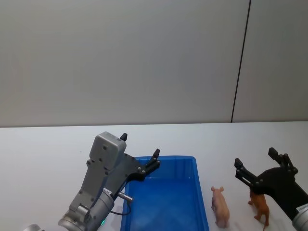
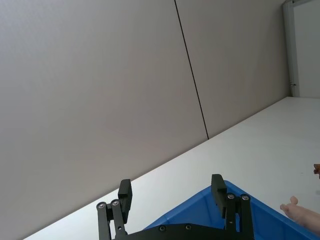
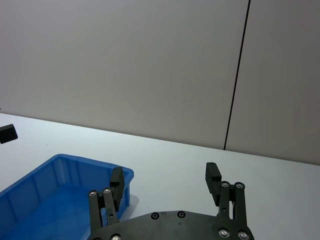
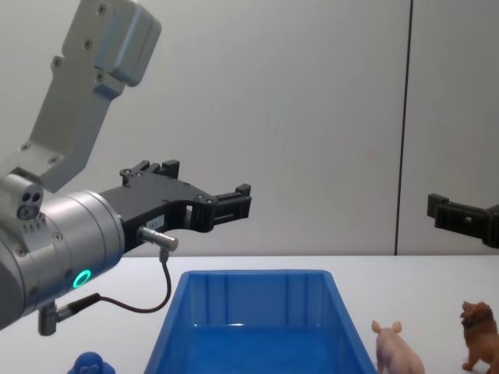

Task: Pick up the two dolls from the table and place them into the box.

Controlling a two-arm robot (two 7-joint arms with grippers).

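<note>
The blue box stands on the white table, and its inside looks bare. Just right of it stands the pale pink pig, with the brown lion a little farther right. My left gripper hovers open over the box's far left corner, holding nothing. Above and slightly beyond the lion, my right gripper is open and also holds nothing. From the chest view, the box, pig and lion sit low, with both the left gripper and the right gripper well above them.
A grey wall with a dark vertical seam rises behind the table. A small blue object sits at the near left by the left arm's base. Open white tabletop lies left of and beyond the box.
</note>
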